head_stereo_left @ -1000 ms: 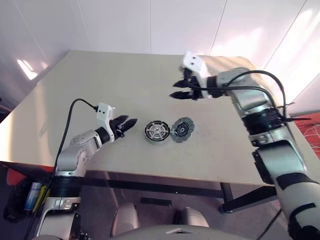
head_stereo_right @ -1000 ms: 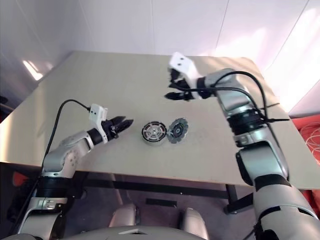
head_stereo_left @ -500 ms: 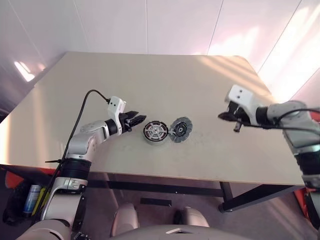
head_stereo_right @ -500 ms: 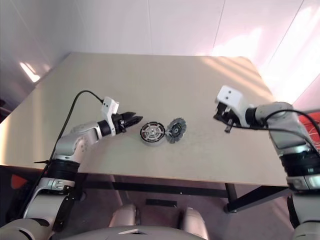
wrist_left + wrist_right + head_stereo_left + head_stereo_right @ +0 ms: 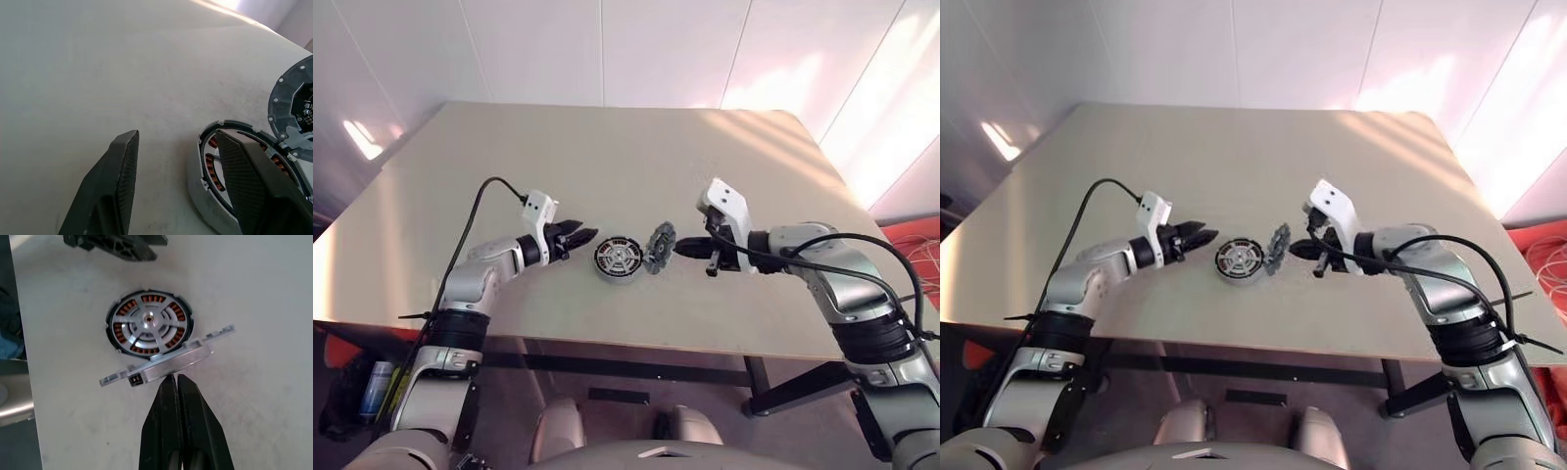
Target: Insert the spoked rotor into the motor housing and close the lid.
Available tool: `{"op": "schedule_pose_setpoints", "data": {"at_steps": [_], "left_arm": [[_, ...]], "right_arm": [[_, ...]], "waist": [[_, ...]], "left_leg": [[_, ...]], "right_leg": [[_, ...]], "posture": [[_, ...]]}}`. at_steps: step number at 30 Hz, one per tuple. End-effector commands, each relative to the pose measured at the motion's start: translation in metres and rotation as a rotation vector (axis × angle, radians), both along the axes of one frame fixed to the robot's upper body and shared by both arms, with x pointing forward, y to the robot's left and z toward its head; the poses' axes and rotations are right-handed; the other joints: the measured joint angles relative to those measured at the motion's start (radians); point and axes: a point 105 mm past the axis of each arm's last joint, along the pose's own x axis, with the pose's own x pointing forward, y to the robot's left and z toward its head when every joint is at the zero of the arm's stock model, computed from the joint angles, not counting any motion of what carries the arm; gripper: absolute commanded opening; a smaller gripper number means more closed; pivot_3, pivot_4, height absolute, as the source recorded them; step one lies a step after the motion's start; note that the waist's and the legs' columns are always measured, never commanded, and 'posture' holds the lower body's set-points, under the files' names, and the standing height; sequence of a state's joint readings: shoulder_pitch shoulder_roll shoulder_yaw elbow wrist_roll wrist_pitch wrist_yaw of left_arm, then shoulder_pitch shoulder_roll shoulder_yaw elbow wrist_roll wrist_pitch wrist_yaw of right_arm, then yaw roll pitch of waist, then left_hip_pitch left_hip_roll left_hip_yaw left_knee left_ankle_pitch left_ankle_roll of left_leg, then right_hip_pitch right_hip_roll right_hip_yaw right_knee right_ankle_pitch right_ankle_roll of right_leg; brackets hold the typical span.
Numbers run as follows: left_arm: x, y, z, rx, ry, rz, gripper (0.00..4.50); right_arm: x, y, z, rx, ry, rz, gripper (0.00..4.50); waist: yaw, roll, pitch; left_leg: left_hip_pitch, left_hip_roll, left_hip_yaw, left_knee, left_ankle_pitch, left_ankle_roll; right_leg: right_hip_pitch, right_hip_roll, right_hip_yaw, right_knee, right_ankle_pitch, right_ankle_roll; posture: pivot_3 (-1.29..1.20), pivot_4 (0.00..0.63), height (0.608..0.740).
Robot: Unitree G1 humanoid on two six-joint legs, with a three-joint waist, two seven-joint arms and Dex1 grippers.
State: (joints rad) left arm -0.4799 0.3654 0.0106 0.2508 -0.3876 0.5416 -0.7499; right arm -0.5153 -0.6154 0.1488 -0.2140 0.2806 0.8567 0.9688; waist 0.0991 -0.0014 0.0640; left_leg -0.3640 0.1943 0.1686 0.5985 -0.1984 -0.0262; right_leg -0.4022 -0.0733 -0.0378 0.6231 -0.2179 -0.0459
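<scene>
Your right hand [image 5: 176, 382] has its fingers pressed together, tips right at the back of the lid [image 5: 166, 363], which stands tilted up on its edge beside the motor housing [image 5: 618, 258]. The spoked rotor [image 5: 149, 323] already sits inside the housing, copper windings showing around it, mid-bench [image 5: 607, 157]. Your left hand [image 5: 576, 238] is just beside the housing on the other side, fingers [image 5: 115, 186] apart and holding nothing.
</scene>
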Motion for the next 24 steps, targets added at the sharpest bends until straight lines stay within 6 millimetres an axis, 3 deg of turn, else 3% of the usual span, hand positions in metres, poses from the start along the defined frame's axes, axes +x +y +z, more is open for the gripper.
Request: {"op": "schedule_pose_setpoints", "data": {"at_steps": [1,13,24], "left_arm": [[0.002,0.004,0.018,-0.003,-0.075,0.017,2.66],[0.002,0.031,0.024,0.015,-0.101,0.111,2.66],[0.002,0.035,0.027,0.017,-0.113,0.138,2.66]], "right_arm": [[0.005,0.017,0.016,0.044,-0.041,0.028,0.02],[0.01,0.052,0.002,0.098,-0.002,0.032,0.02],[0.029,0.08,-0.005,0.157,-0.041,0.008,0.02]], "waist": [[0.0,0.0,0.0],[-0.001,0.0,0.0],[-0.003,0.0,0.0]], "left_leg": [[0.0,0.0,0.0,0.0,0.0,0.0],[0.0,0.0,0.0,0.0,0.001,-0.001],[0.0,0.0,0.0,-0.001,0.001,-0.002]], "right_leg": [[0.0,0.0,0.0,0.0,0.0,0.0],[0.0,0.0,0.0,0.0,0.0,0.0],[0.0,0.0,0.0,0.0,0.0,0.0]], "posture": [[0.0,0.0,0.74],[0.0,0.0,0.74],[0.0,0.0,0.74]]}}
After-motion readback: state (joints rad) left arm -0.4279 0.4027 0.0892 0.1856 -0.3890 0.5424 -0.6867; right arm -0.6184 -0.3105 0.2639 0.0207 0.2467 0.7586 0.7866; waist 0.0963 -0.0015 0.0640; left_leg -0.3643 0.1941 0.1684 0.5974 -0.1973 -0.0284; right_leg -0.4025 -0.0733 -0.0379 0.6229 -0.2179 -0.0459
